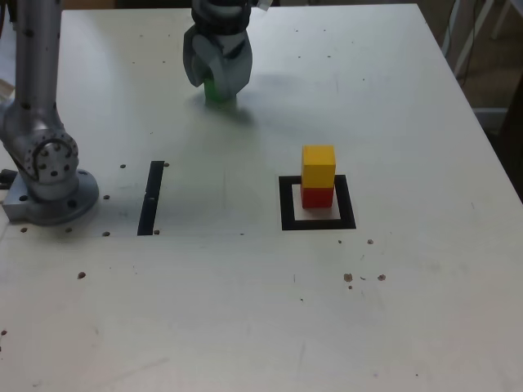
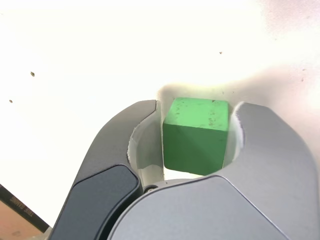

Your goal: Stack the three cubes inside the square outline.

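A white table (image 1: 245, 310) bears a narrow black strip (image 1: 151, 198) at nine o'clock, with dark specks (image 1: 364, 278) toward five o'clock.

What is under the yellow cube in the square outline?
The yellow cube sits on the red cube, inside the square outline. Only the red cube's front face shows; its top is covered, and the floor beneath it is hidden.

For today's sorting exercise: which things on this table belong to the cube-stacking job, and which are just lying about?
Belong to the job:
green cube, between the gripper's jaws
yellow cube, on top of the red cube
square outline

Just lying about:
black strip
dark specks on the table
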Motion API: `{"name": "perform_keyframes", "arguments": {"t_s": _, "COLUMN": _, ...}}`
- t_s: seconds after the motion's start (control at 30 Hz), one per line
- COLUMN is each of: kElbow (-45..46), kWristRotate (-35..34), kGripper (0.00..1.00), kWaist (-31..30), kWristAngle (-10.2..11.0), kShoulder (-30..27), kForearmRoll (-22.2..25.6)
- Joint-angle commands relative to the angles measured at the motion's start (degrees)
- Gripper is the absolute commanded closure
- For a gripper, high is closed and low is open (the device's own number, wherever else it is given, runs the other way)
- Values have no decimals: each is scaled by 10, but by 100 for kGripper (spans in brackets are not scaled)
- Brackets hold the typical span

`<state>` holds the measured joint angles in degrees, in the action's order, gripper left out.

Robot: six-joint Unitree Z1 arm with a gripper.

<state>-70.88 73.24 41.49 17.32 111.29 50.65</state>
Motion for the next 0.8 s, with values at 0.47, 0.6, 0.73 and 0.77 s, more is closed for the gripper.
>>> {"name": "perform_keyframes", "arguments": {"t_s": 0.47, "kElbow": -1, "kWristRotate": -89, "kGripper": 75, "kWaist": -17, "kWristAngle": -63, "kShoulder": -70, "kForearmRoll": 42}}
{"name": "perform_keyframes", "arguments": {"t_s": 0.6, "kElbow": -9, "kWristRotate": -138, "kGripper": 75, "kWaist": -56, "kWristAngle": -99, "kShoulder": -95, "kForearmRoll": 87}}
{"name": "perform_keyframes", "arguments": {"t_s": 0.73, "kElbow": -19, "kWristRotate": -227, "kGripper": 75, "kWaist": -105, "kWristAngle": -95, "kShoulder": -133, "kForearmRoll": 146}}
{"name": "perform_keyframes", "arguments": {"t_s": 0.77, "kElbow": -23, "kWristRotate": -255, "kGripper": 75, "kWaist": -121, "kWristAngle": -89, "kShoulder": -143, "kForearmRoll": 163}}
